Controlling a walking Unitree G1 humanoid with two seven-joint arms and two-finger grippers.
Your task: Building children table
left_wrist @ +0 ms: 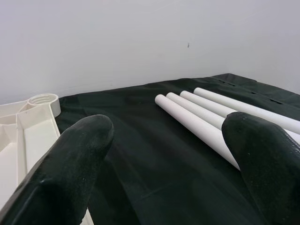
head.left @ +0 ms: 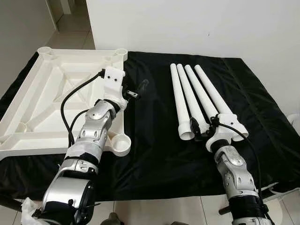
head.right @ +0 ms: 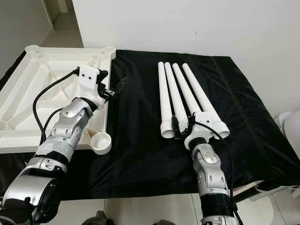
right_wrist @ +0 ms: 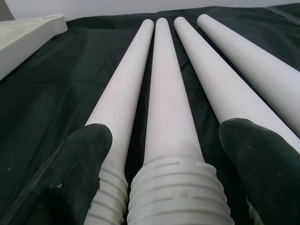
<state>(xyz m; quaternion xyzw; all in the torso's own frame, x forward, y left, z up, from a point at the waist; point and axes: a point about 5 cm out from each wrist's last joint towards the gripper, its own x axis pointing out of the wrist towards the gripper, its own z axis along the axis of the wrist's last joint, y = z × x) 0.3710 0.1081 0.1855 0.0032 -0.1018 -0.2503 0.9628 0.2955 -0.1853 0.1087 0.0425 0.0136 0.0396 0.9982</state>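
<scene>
A white plastic table top [head.left: 33,101] lies upside down on the left of a black cloth, with round leg sockets at its corners [head.left: 121,141]. Four white table legs [head.left: 197,93] lie side by side right of centre, threaded ends toward me. My left gripper [head.left: 136,90] hovers open over the top's right edge and holds nothing; the wrist view looks past its fingertips [left_wrist: 89,136] to the legs [left_wrist: 197,117]. My right gripper [right_wrist: 164,136] is open at the legs' near ends [head.left: 204,125]. Its fingers straddle the threaded end of the second leg from the left [right_wrist: 171,183].
The black cloth [head.left: 154,140] covers a low surface that ends just before my arms, with tiled floor below. A white wall stands behind it. A pale rounded object [head.left: 294,119] sits off the cloth's right edge. Bare cloth lies between the table top and the legs.
</scene>
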